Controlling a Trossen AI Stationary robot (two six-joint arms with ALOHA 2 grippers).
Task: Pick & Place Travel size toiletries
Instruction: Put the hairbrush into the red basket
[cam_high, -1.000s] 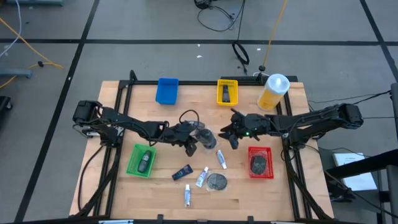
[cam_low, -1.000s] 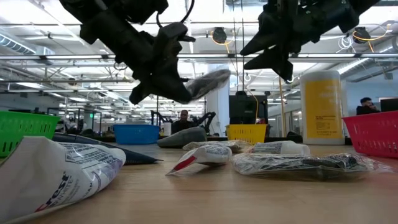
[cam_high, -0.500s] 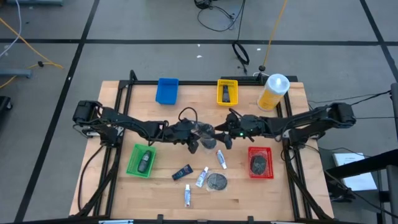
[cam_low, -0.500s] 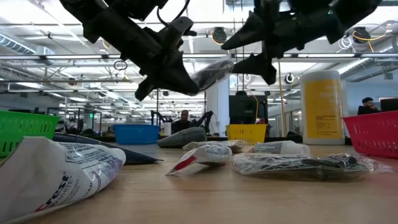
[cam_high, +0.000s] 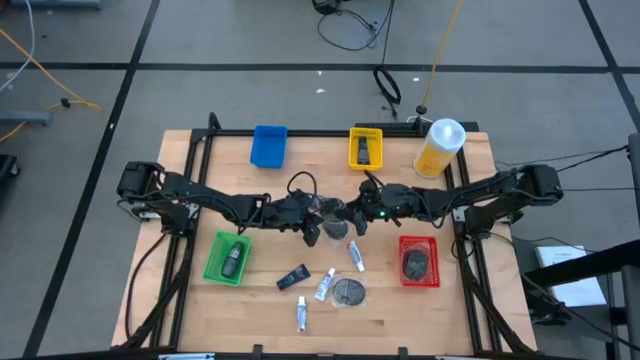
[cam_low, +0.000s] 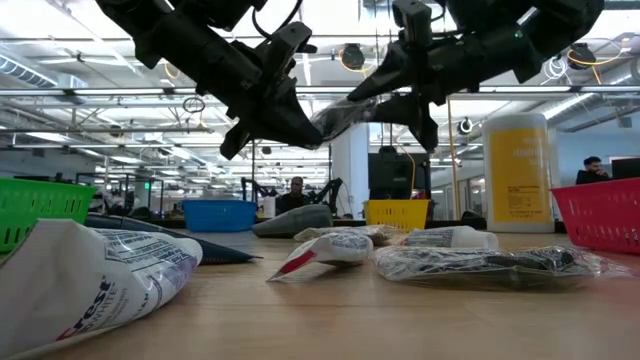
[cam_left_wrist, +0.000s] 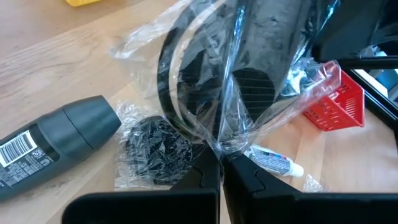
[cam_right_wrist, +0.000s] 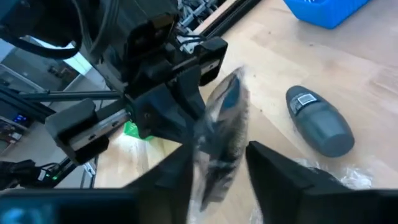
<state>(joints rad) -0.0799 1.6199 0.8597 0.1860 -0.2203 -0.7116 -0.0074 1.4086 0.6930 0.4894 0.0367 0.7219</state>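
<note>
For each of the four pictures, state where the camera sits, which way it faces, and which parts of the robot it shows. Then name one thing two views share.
High view: above the table, looking straight down; both arms, left gripper, right gripper.
Low view: at tabletop height, facing the room; both arms enter from above.
Left wrist view: on the left arm, looking past its shut fingers at the bagged disc.
Right wrist view: on the right arm, looking past its open fingers at the left gripper.
Shared: both wrist views show the bagged disc, held above the table.
</note>
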